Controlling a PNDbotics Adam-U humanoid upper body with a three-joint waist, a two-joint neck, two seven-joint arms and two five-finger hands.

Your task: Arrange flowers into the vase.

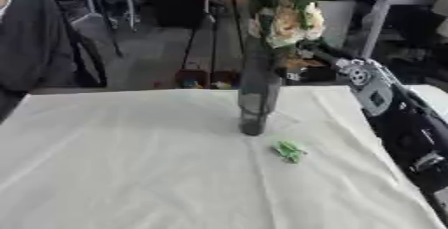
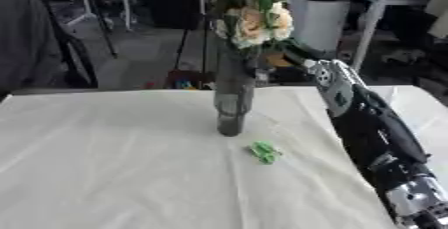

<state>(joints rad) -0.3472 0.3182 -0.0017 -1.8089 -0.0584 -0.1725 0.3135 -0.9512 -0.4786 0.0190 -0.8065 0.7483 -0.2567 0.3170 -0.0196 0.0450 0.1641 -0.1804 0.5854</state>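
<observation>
A tall dark glass vase [image 1: 255, 98] stands upright on the white tablecloth [image 1: 131, 163], a little right of the middle. Cream and pale pink flowers with green leaves [image 1: 289, 20] rise out of its mouth. My right arm [image 2: 367, 123] comes in from the lower right and reaches up to the vase's top. My right hand [image 2: 282, 55] is right beside the stems just under the blooms, partly hidden by them. A small green leafy piece [image 1: 290, 151] lies loose on the cloth in front of the vase, to its right. My left hand shows in neither view.
The table's far edge runs just behind the vase, and beyond it is floor with dark stands. A grey desk [image 1: 385, 3] and a pale cylinder-shaped bin [image 2: 319, 18] stand at the back right. My right forearm covers the table's right side.
</observation>
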